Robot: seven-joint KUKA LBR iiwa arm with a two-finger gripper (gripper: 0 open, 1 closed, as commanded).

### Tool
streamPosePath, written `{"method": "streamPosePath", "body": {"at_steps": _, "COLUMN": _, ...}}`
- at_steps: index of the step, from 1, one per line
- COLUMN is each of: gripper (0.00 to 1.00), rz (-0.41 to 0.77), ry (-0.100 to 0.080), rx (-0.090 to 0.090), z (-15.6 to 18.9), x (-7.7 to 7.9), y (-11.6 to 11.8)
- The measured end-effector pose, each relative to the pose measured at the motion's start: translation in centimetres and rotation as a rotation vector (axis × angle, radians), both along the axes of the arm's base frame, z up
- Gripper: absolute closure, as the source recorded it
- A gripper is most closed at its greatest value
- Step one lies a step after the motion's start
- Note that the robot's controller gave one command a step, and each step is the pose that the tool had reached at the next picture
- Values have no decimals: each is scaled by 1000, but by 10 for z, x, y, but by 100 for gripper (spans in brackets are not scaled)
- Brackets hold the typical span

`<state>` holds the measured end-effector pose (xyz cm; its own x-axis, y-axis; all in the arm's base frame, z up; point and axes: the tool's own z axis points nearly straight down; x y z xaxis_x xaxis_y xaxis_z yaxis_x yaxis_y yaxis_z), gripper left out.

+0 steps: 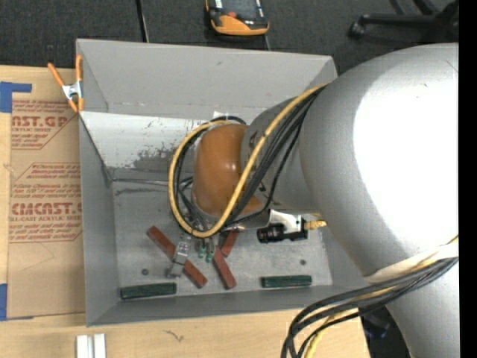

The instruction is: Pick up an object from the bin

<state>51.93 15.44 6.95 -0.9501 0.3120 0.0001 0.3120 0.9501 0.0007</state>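
My gripper (191, 256) hangs low over the bin floor, left of middle, below the orange wrist cover. Its two fingertips (181, 259) stand a little apart, so it is open. A long reddish-brown stick (160, 239) lies diagonally, passing under the left fingertip and ending at the lower right. A second brown stick (223, 271) lies just right of the fingertips, and a short third one (229, 243) sits above it. Small green pieces show between the fingers.
Two dark green bars lie near the front wall, one at the left (147, 291) and one at the right (285, 281). A black cylinder with a white end (283, 233) rests at the right. The arm and its cables cover the bin's right side.
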Motion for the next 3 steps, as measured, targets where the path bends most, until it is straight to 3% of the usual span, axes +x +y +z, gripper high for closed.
{"method": "streamPosePath", "body": {"at_steps": 1, "gripper": 0, "rz": 155, "ry": -5, "rx": -1, "z": -3, "x": -9, "y": 11}}
{"method": "streamPosePath", "body": {"at_steps": 2, "gripper": 100, "rz": 1, "ry": 0, "rx": 0, "z": 0, "x": 0, "y": 1}}
{"method": "streamPosePath", "body": {"at_steps": 3, "gripper": 100, "rz": 1, "ry": 0, "rx": 0, "z": 0, "x": 0, "y": 1}}
